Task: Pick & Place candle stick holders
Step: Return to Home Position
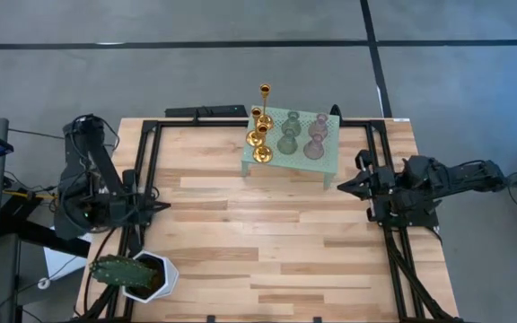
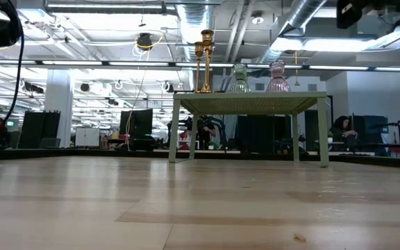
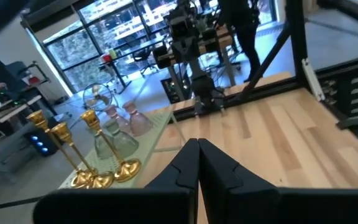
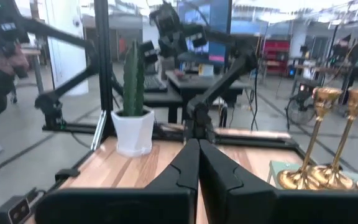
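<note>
Seven small gold, pale-green and pinkish candle stick holders (image 1: 287, 142) crowd the mint-green perforated stand (image 1: 285, 163) at my wooden table's (image 1: 267, 242) far edge; in the low view they overlap, hiding several. The left gripper (image 1: 158, 205) and right gripper (image 1: 346, 186) hang pinched closed, empty, at opposite sides.

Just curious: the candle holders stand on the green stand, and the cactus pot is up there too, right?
No. The candle holders do stand on the green stand, but the cactus pot sits on the table by the left arm, as the high view shows.
</note>
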Robot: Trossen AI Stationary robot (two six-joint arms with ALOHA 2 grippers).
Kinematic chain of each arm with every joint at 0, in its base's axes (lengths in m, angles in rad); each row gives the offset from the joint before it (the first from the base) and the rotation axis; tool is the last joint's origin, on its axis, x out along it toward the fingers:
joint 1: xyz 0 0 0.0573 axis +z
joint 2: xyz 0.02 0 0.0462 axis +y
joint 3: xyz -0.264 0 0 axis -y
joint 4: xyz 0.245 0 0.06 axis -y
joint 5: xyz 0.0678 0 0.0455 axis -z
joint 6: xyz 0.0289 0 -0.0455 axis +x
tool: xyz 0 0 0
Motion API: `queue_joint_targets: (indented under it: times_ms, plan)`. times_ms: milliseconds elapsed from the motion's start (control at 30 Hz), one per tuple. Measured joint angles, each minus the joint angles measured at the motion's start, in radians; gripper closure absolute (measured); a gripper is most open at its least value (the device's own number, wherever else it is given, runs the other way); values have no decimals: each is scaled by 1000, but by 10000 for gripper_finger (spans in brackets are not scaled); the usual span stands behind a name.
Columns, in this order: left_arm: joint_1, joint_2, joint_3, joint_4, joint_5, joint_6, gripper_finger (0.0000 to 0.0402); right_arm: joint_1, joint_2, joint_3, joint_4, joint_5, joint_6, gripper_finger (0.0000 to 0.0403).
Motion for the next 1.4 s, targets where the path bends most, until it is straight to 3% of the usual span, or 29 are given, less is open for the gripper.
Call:
queue_joint_targets:
  times_ms: [400,533,700,867,1000,1133,1233,1400]
  plan:
    - [-148,-137,0,-18,4,-7,396,0,-158,-77,14,0,27,403]
    - [-172,-168,0,-22,6,-101,396,0,-172,-77,16,0,27,403]
    - [-185,-125,-43,-8,73,-247,396,-1,-174,-77,14,0,27,403]
    - [-170,7,-100,183,78,-303,396,-3,-174,-77,14,1,27,403]
    - [-117,140,-110,456,120,-191,396,-3,-174,-77,13,1,19,403]
    - [-14,221,-112,651,322,34,396,-3,-174,-77,13,1,16,403]
    - [104,219,-112,687,445,110,396,-3,-174,-77,12,1,13,403]
    - [209,102,-112,655,502,204,396,0,-174,-77,9,1,1,403]
